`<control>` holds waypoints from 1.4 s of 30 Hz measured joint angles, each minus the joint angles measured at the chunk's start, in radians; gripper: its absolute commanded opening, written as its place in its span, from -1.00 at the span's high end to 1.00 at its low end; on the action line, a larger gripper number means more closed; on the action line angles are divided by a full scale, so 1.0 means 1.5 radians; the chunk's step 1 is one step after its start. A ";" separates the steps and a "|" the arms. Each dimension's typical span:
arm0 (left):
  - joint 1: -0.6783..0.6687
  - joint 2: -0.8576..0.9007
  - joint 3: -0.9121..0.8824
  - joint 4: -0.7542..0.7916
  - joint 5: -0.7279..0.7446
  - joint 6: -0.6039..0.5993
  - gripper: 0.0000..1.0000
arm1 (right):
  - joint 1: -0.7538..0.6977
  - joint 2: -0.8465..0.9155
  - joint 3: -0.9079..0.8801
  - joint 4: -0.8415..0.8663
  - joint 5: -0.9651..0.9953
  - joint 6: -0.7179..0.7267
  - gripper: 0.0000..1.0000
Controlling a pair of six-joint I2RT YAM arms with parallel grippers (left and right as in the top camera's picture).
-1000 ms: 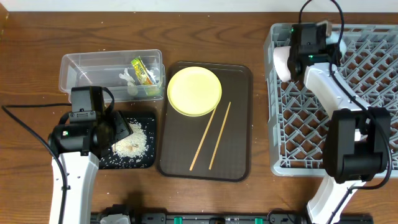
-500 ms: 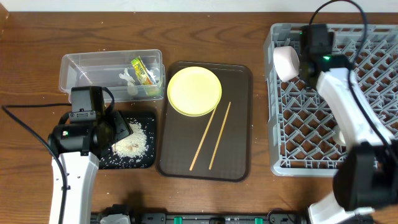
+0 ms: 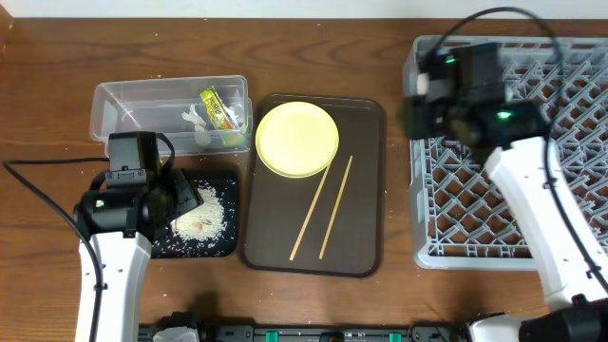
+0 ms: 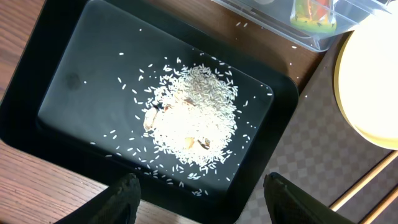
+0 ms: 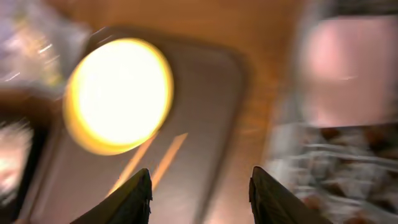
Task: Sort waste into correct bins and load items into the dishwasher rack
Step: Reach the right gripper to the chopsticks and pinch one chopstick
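My left gripper [image 4: 202, 199] is open and empty, hovering over the near edge of the black tray [image 3: 233, 214], which holds loose rice scraps [image 4: 189, 115]. The clear tub [image 3: 123, 104] holds the yellow-green wrapper [image 3: 218, 107] and a white scrap [image 3: 197, 122]. The yellow plate [image 3: 296, 140] and the chopsticks [image 3: 323, 220] lie on the brown serving tray [image 3: 366, 190]. My right gripper [image 5: 199, 193] is open and empty at the left edge of the grey rack [image 3: 532, 190]. Its blurred view shows the plate [image 5: 118, 93]. A white bowl [image 3: 424, 82] sits in the rack's back-left corner, partly hidden. The blue bowl and cup are out of view.
The brown tray lies between the two bins and the rack. The left arm's cable [image 3: 38, 190] trails over the table at the left. A strip of bare wood separates the brown tray from the rack wall.
My right arm has swung left and forward from the rack's back-left corner, past the white bowl, which stays in the rack. The left arm has not moved.
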 measured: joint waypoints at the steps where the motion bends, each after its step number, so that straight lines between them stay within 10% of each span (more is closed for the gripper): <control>1: 0.000 0.000 0.000 0.000 0.000 0.000 -0.33 | 0.021 0.004 -0.002 -0.004 -0.008 0.010 0.02; 18: 0.000 0.000 0.000 0.000 0.000 0.000 -0.34 | 0.279 0.232 -0.012 -0.085 0.046 0.261 0.19; 32: 0.000 0.000 0.000 0.000 0.000 0.000 -0.33 | 0.297 0.318 -0.018 -0.079 0.079 0.349 0.25; 42: 0.000 0.000 0.000 0.000 0.000 0.000 -0.34 | 0.297 0.313 -0.058 -0.052 0.095 0.377 0.67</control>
